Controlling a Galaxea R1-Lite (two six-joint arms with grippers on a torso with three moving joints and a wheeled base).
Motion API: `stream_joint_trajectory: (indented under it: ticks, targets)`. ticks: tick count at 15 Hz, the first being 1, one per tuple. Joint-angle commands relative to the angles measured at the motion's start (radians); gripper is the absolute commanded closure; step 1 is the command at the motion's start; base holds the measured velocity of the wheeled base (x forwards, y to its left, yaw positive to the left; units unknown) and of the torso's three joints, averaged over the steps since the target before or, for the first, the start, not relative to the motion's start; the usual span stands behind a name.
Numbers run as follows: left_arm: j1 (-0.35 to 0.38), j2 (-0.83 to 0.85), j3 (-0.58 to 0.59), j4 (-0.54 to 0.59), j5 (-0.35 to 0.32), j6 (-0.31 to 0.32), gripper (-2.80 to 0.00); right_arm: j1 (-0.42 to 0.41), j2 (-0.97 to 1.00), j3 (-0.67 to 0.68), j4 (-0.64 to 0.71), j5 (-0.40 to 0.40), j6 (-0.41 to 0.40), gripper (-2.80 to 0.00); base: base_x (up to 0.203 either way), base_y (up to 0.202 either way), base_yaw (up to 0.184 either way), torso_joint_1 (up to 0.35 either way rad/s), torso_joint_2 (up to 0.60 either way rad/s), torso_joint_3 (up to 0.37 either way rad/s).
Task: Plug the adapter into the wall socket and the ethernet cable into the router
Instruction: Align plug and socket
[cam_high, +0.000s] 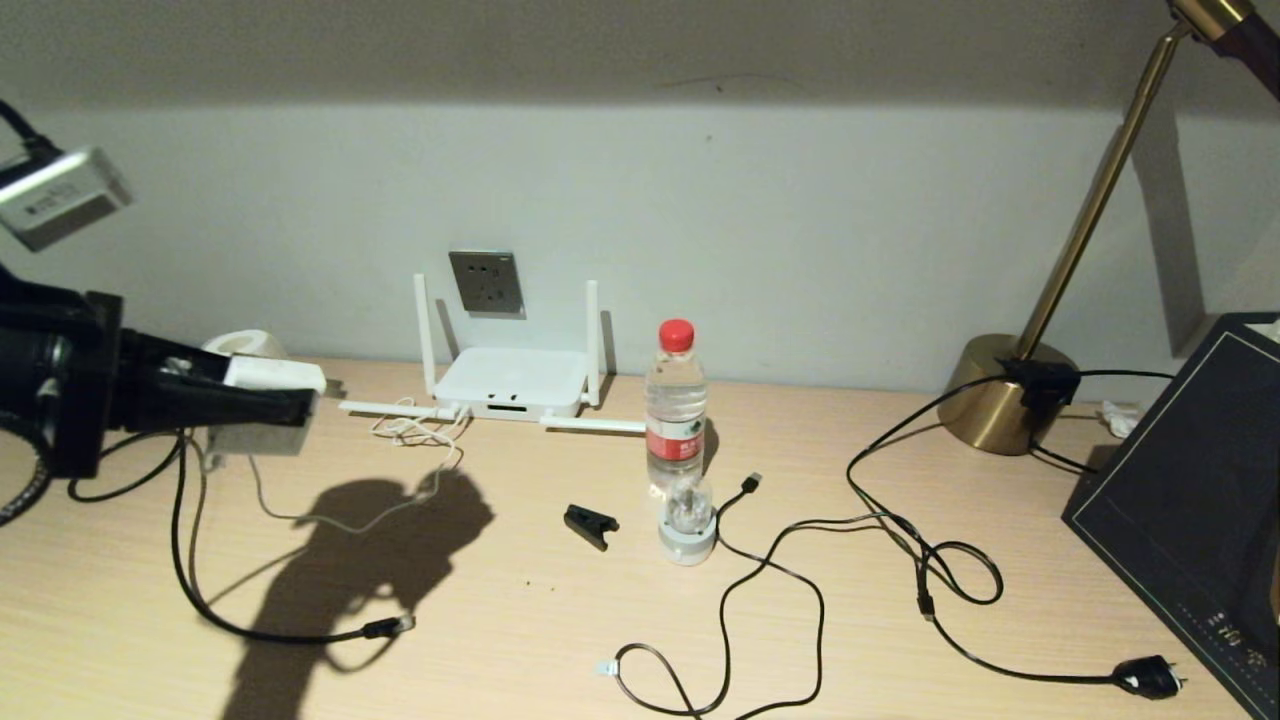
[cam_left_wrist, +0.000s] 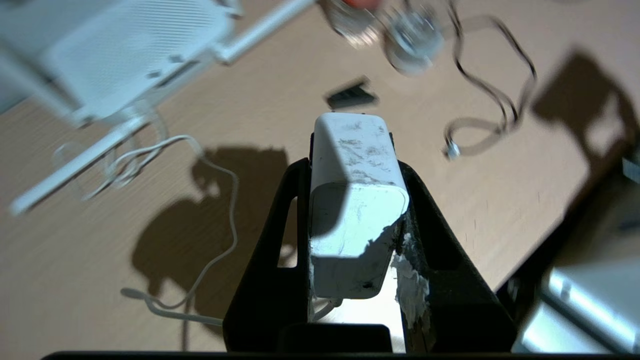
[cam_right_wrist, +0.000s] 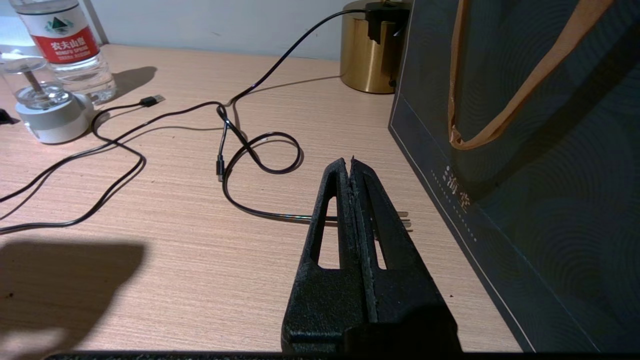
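White and scuffed, the adapter (cam_left_wrist: 356, 200) sits pinched between the left gripper's (cam_left_wrist: 352, 165) black fingers (cam_left_wrist: 272, 240) in the left wrist view, while the head view shows it held above the desk (cam_high: 560, 620) at about eight o'clock from the wall socket (cam_high: 486, 283) and router (cam_high: 510, 382). Only the right wrist view shows the right gripper (cam_right_wrist: 351, 162), fingers pressed together over a black mains plug whose body they hide. The ethernet cable (cam_high: 388, 627) lies at six o'clock from the adapter.

Left gripper (cam_high: 300, 405) shows matte black fingers (cam_left_wrist: 270, 240), long and tapering, each with a slot cut through it, and white residue crusting the inner face of one. Behind it sits a blocky black wrist with a silver-grey camera box (cam_high: 60, 195) mounted above. Right gripper (cam_right_wrist: 351, 162): same black slotted wedges, rough-textured surface.
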Motion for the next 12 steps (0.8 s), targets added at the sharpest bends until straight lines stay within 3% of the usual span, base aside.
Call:
stream_joint_trajectory:
  ticks: [1, 4, 6, 9, 12]
  targets:
    - [0.067, -0.121, 0.202, -0.306, 0.013, -0.245, 0.00, 0.000, 0.001, 0.035, -0.001, 0.000, -0.001, 0.00, 0.000, 0.000, 0.000, 0.000, 0.00, 0.000]
    - [0.059, -0.110, 0.587, -0.899, 0.139, -0.396, 0.00, 0.000, 0.001, 0.035, -0.001, 0.000, -0.001, 0.00, 0.000, 0.000, 0.000, 0.000, 0.00, 0.000]
    - [0.034, 0.015, 0.743, -1.307, 0.227, -0.447, 0.00, 0.000, 0.001, 0.035, -0.001, 0.000, -0.001, 0.00, 0.000, 0.000, 0.000, 0.000, 0.00, 0.000]
    - [-0.003, 0.345, 0.753, -1.712, 0.332, -0.478, 0.00, 0.000, 0.001, 0.035, -0.001, 0.000, -0.001, 0.00, 0.000, 0.000, 0.000, 0.000, 0.00, 0.000]
    - [-0.091, 0.609, 0.605, -1.986, 0.451, -0.505, 0.00, 0.000, 0.001, 0.035, -0.001, 0.000, -0.001, 0.00, 0.000, 0.000, 0.000, 0.000, 0.00, 0.000]
